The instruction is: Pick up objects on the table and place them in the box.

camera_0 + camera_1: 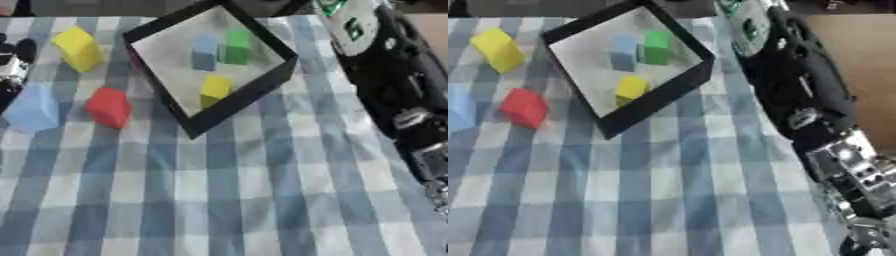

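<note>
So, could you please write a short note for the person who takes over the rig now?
Left hand: only partly seen at the left edge, fingers unclear, beside the light blue block.
Right hand: only partly seen at the lower right, at the end of the arm.
Done: blue block, green block and small yellow block lie in the box.
Left: yellow block, red block and the light blue block, still on the table.

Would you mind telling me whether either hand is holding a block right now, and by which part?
Nothing can be seen held. The left hand sits at the left edge beside the blue block; its fingers are unclear. The right hand is only partly in view.
</note>
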You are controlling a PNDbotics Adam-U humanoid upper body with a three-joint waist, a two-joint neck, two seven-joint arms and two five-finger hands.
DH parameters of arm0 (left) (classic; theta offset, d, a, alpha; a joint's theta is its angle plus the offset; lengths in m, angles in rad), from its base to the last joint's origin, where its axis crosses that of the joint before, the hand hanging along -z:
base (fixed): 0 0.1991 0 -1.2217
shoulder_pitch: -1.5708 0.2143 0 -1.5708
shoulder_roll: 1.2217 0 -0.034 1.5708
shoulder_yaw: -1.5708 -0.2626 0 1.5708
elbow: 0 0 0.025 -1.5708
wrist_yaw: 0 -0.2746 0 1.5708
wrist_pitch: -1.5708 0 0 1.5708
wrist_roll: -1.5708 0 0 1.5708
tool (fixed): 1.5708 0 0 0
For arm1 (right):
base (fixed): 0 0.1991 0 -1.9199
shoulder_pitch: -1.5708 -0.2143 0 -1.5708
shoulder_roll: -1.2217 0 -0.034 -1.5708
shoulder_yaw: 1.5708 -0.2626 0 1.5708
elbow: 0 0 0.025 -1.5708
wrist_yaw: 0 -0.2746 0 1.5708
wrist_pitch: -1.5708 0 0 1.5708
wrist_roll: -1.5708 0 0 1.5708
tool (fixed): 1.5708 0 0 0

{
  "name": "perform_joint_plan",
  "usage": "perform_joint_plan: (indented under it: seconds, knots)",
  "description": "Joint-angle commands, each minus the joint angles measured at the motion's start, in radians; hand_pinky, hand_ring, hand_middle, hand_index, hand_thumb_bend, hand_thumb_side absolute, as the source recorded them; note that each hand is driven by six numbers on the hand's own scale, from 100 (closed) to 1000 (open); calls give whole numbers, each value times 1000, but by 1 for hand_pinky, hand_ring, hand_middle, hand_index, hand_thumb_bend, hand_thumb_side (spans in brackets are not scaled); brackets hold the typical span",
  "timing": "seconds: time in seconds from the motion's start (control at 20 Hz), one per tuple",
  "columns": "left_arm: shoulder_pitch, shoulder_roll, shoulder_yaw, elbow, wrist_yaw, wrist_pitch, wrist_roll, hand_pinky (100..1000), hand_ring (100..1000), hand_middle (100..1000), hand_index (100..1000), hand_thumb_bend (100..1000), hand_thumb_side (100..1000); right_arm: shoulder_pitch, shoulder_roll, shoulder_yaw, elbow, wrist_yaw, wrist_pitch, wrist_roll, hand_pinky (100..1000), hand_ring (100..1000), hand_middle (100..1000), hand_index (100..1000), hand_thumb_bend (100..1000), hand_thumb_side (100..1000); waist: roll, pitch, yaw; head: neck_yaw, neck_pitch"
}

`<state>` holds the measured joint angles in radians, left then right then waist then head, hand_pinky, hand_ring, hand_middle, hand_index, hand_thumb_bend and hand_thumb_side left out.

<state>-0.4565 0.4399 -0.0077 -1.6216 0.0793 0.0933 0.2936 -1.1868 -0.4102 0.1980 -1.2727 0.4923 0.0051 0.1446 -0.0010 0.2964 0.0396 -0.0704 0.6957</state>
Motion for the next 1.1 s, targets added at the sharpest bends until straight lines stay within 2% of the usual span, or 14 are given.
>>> perform_joint_plan:
  seconds: [0.05,0.25,0.35,0.4,0.5,0.6,0.7,0.75,0.8,0.95,1.1]
  knots:
    - [-6,38,21,-19,-1,-3,14,573,710,651,768,608,494,28,-127,-13,-236,-239,67,-20,876,800,688,778,100,139,13,-45,-3,15,4]
    - [-8,44,33,-24,-4,-4,28,574,711,652,768,610,493,146,-216,-70,-446,-471,122,-49,879,796,694,776,100,296,17,-45,-8,33,-2]
    - [-12,49,38,-26,-5,-4,34,574,711,653,769,610,492,219,-249,-109,-534,-569,134,-77,880,794,713,779,100,346,21,-43,-10,45,-4]
    - [-16,55,41,-26,-7,-3,36,575,712,653,770,611,492,258,-262,-129,-574,-614,136,-95,880,793,722,779,100,372,23,-42,-12,52,-4]
    - [-27,69,46,-26,-13,-2,40,576,712,654,770,610,491,328,-279,-164,-640,-697,131,-147,879,788,723,772,100,367,27,-41,-16,62,-4]
    - [-41,83,50,-22,-19,-1,45,577,712,655,771,611,490,389,-286,-189,-689,-757,115,-202,880,781,715,761,100,413,30,-39,-20,69,-4]
    - [-58,100,54,-16,-25,1,49,577,713,656,772,612,488,443,-286,-207,-717,-791,100,-245,882,778,710,757,100,479,33,-37,-23,73,-6]
    - [-65,107,54,-12,-28,2,50,577,713,656,772,612,488,464,-284,-214,-722,-801,90,-262,887,778,710,757,100,479,33,-36,-25,74,-7]
    - [-74,117,55,-8,-32,3,51,578,713,656,773,612,488,489,-279,-222,-725,-808,84,-279,883,776,707,756,100,530,34,-34,-27,76,-8]
    - [-97,149,53,9,-43,6,50,579,714,658,774,613,487,556,-260,-235,-727,-815,83,-315,885,777,709,753,100,526,33,-31,-29,80,-11]
    - [-113,194,42,26,-56,11,35,584,718,664,780,615,488,612,-244,-238,-725,-811,102,-312,888,781,714,755,100,527,33,-29,-28,83,-14]
